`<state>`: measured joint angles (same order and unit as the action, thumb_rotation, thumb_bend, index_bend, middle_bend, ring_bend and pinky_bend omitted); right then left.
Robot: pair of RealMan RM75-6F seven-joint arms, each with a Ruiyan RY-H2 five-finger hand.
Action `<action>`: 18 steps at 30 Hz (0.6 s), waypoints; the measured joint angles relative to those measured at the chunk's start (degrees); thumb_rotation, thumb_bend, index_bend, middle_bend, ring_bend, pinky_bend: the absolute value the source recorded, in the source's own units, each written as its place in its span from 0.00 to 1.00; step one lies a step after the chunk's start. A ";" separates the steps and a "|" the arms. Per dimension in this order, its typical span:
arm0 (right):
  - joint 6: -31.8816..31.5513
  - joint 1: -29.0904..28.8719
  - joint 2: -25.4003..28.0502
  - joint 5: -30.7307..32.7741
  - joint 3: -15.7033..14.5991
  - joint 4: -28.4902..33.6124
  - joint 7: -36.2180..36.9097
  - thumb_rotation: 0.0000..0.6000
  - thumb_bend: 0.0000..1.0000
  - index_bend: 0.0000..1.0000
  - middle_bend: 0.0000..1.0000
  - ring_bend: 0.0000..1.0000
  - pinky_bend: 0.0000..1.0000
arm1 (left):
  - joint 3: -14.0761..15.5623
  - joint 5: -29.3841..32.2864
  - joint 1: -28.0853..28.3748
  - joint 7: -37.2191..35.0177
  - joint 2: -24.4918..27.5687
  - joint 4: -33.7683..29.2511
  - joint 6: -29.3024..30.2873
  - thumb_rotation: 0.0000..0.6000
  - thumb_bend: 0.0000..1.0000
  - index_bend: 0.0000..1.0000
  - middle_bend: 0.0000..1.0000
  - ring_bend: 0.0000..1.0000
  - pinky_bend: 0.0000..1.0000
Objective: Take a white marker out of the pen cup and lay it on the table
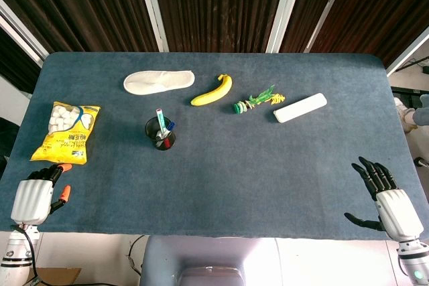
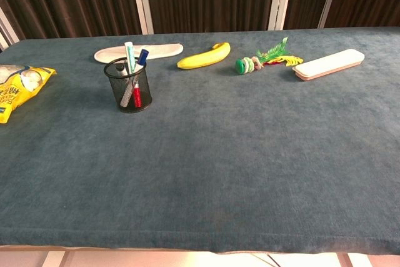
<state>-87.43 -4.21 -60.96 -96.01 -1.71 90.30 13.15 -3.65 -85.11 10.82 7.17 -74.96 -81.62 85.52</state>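
A black mesh pen cup (image 1: 161, 136) (image 2: 129, 87) stands left of the table's middle. A white marker (image 1: 161, 122) (image 2: 129, 59) with a green tip sticks up out of it, beside a blue pen (image 2: 142, 57) and a red one (image 2: 137, 95). My left hand (image 1: 35, 195) hovers at the table's near left corner, fingers curled in, holding nothing. My right hand (image 1: 385, 192) hovers at the near right edge with its fingers spread and empty. Both hands are far from the cup. The chest view shows neither hand.
A yellow snack bag (image 1: 67, 132) lies at the left. Along the back lie a white slipper (image 1: 159, 82), a banana (image 1: 213, 91), a green toy (image 1: 257, 100) and a white case (image 1: 299, 108). Blue cloth covers the table (image 1: 255, 179).
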 measured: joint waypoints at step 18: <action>-1.04 0.65 0.16 -0.07 -0.08 0.23 -0.45 1.00 0.23 0.06 0.05 0.01 0.13 | -1.86 1.83 0.10 1.53 -2.04 0.04 0.01 1.00 0.40 0.27 0.54 0.61 0.70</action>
<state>-88.47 -3.56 -60.81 -96.09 -1.78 90.52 12.70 -5.52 -83.27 10.92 8.70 -76.99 -81.58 85.53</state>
